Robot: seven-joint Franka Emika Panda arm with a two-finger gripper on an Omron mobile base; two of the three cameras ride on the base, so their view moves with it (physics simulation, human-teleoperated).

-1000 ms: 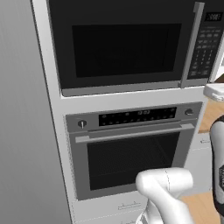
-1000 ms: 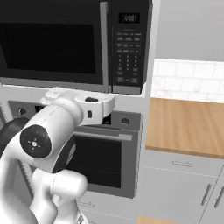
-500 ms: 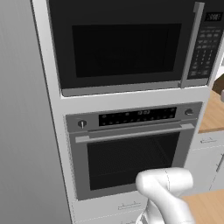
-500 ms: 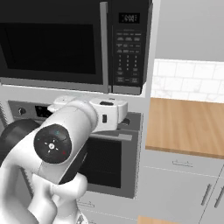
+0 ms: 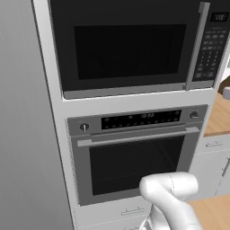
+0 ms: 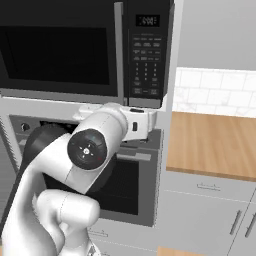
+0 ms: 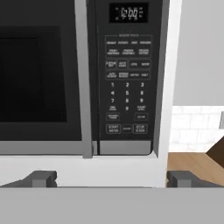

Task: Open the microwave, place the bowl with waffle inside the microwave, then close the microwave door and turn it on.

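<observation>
The microwave (image 5: pixel 130 45) is built in above the oven. The microwave door (image 7: pixel 39 74) is closed, and its grey vertical bar handle (image 7: pixel 83 74) stands beside the black keypad panel (image 7: pixel 127 83). My gripper (image 7: pixel 113 178) is open with nothing between its fingertips. It points at the microwave's lower right corner, below the keypad and apart from the handle. In the right base view my white hand (image 6: pixel 139 124) sits just under the keypad (image 6: pixel 147 55), in front of the white trim. The bowl and the waffle are out of view.
A silver oven (image 5: pixel 134 157) with a horizontal handle sits under the microwave. A wooden counter (image 6: pixel 215 142) with a white tiled backsplash (image 6: pixel 215 92) lies to the right, with grey drawers (image 6: pixel 210 210) beneath. A tall grey panel (image 5: pixel 22 134) closes the left side.
The arm has swung right and forward. The hand has travelled right along the trim under the microwave to below the keypad. The microwave door has stayed closed.
</observation>
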